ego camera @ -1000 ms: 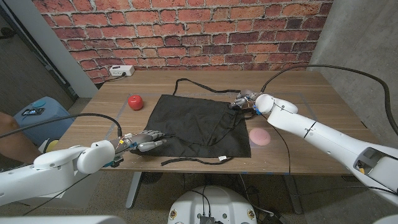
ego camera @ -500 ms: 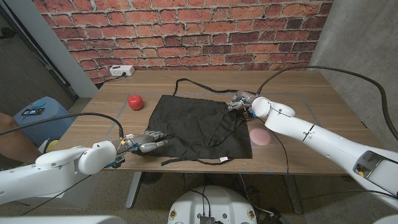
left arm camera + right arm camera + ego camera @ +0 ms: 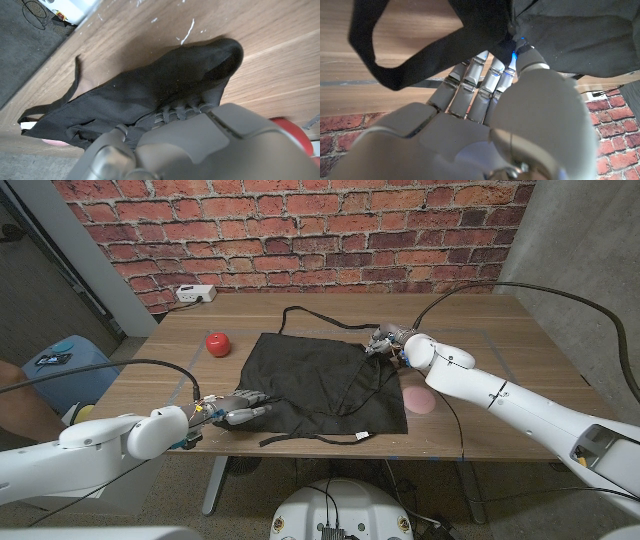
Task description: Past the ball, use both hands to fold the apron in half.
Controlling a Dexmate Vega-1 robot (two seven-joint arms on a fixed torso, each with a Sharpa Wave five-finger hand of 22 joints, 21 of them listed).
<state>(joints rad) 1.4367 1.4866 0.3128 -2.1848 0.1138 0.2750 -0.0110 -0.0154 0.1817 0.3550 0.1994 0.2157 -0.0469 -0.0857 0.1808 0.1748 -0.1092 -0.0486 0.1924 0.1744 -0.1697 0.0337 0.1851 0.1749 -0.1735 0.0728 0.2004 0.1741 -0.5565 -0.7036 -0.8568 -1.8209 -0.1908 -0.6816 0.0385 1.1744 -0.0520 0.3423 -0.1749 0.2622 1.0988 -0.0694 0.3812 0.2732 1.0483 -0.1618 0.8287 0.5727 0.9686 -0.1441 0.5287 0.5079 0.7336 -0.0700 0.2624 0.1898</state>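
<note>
Both hands on the black apron [image 3: 318,385] — left hand [image 3: 235,408] resting on its near-left corner, right hand [image 3: 388,340] pinching its far-right corner.

apron [image 3: 320,385]: 1 | red ball [image 3: 217,344]: 1 | pink disc [image 3: 418,401]: 1 | power strip [image 3: 196,294]: 1 | robot hand: 2, left [image 3: 235,408], right [image 3: 385,340]

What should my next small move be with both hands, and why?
Probably keep the left hand resting and lift only the right hand's corner slightly. The left hand rests on the near-left corner of the apron and the right hand grips its far-right corner, yet the cloth lies flat and unfolded.
</note>
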